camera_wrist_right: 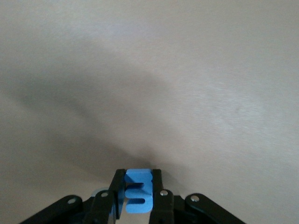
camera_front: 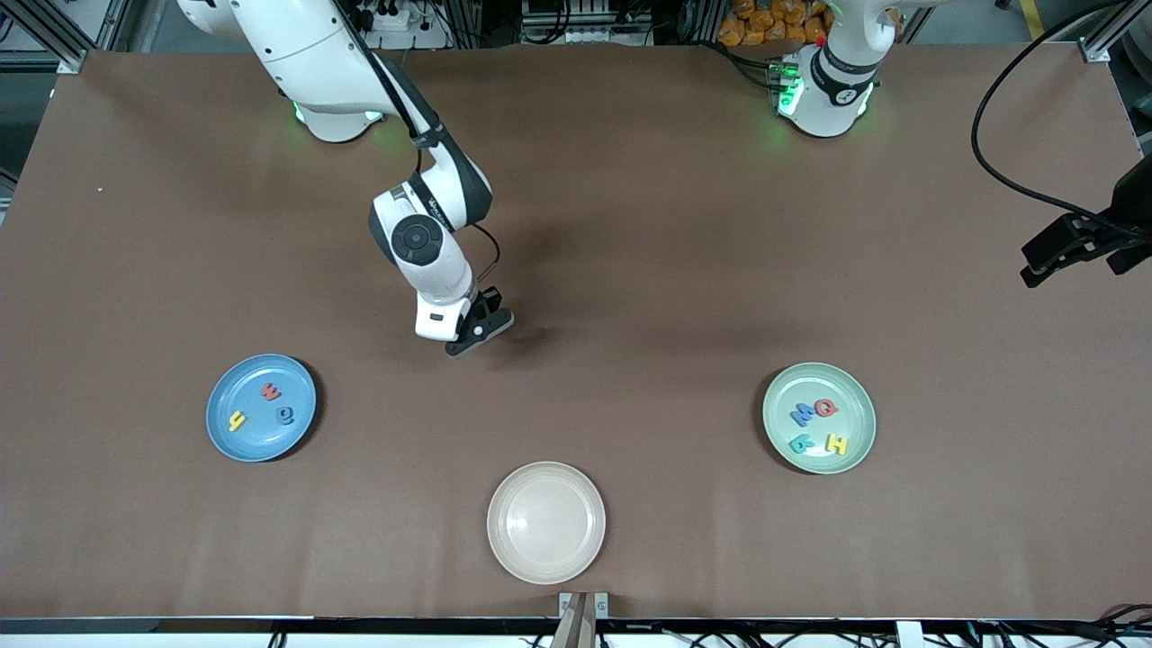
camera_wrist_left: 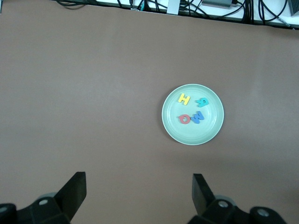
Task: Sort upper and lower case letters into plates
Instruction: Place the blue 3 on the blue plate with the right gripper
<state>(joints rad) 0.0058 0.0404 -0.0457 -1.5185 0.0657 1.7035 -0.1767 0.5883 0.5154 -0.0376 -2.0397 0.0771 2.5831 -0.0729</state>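
I see three plates [camera_front: 262,447] [camera_front: 819,461] [camera_front: 546,565], one toward each arm's end holding letters [camera_front: 270,391] [camera_front: 826,409], the third between them nearer the camera, and a letter [camera_wrist_right: 138,191], seemingly on the table, pinched farther back.

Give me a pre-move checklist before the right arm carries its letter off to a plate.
1. Right gripper shut on the blue letter: ok.
2. Letter's case readable, so the target plate is known: cannot tell; its face shows between the fingers, but turned on its side.
3. Blue plate has room, three letters in it: ok.
4. Green plate has room, four letters in it: ok.
5. Left gripper open and waiting high up, to the right of and behind the green plate: ok.
6. Beige plate holds no letters: ok.
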